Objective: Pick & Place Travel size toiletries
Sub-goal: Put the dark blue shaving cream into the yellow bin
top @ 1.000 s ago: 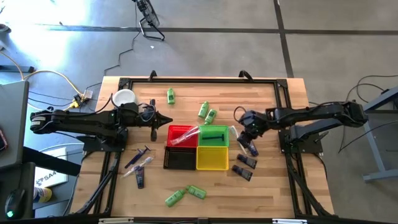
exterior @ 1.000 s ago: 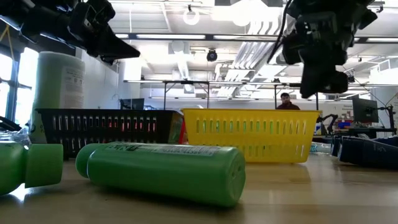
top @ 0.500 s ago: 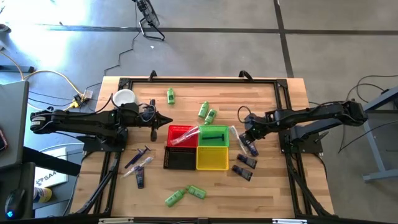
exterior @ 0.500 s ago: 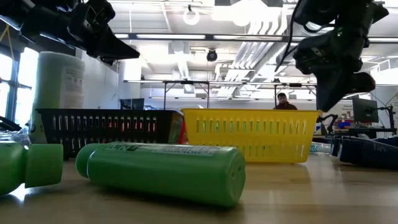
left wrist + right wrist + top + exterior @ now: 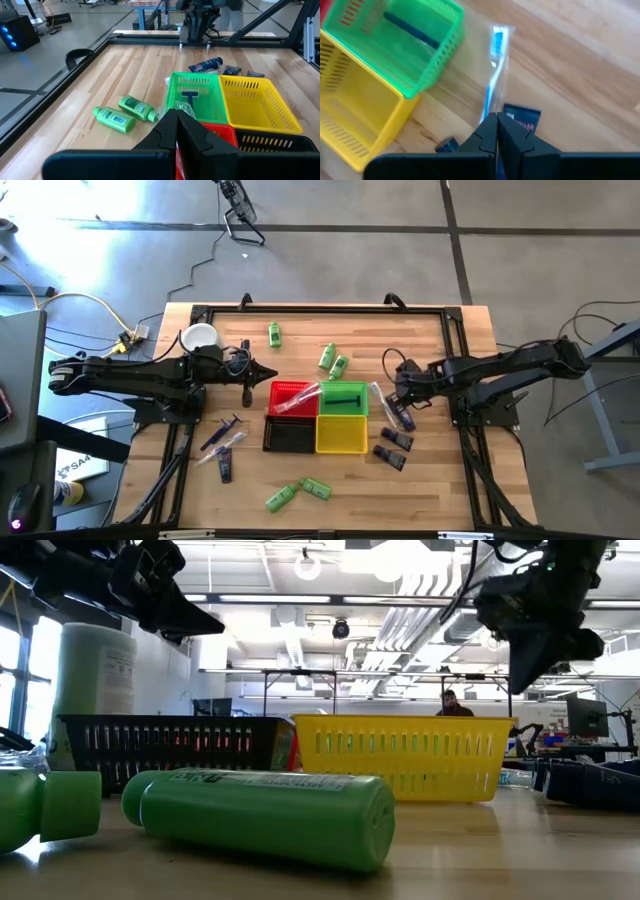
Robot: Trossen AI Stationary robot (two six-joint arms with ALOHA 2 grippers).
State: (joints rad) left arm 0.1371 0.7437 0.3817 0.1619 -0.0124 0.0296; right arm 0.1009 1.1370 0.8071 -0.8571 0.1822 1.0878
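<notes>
Left hand: your left hand (image 5: pixel 268 372) is pinched fully closed and empty, raised just before the red slotted plastic basket (image 5: pixel 288 393).
Right hand: your right hand (image 5: pixel 399 392) is also closed tight on nothing, hovering above a clear-wrapped blue toothbrush (image 5: pixel 492 75) and a dark blue tube (image 5: pixel 521 119).
Handling: judge both light; the wrapper looks slick and crinkly, so grip the stiff brush handle mid-length. The tube is probably soft; take it across its flat body.
Elsewhere: bright green mini bottles (image 5: pixel 333 361) lie well away from either hand.
Surface: pale wooden planks (image 5: pixel 440 470), smooth.
Room: concrete floor and a distant person (image 5: pixel 452 703).
</notes>
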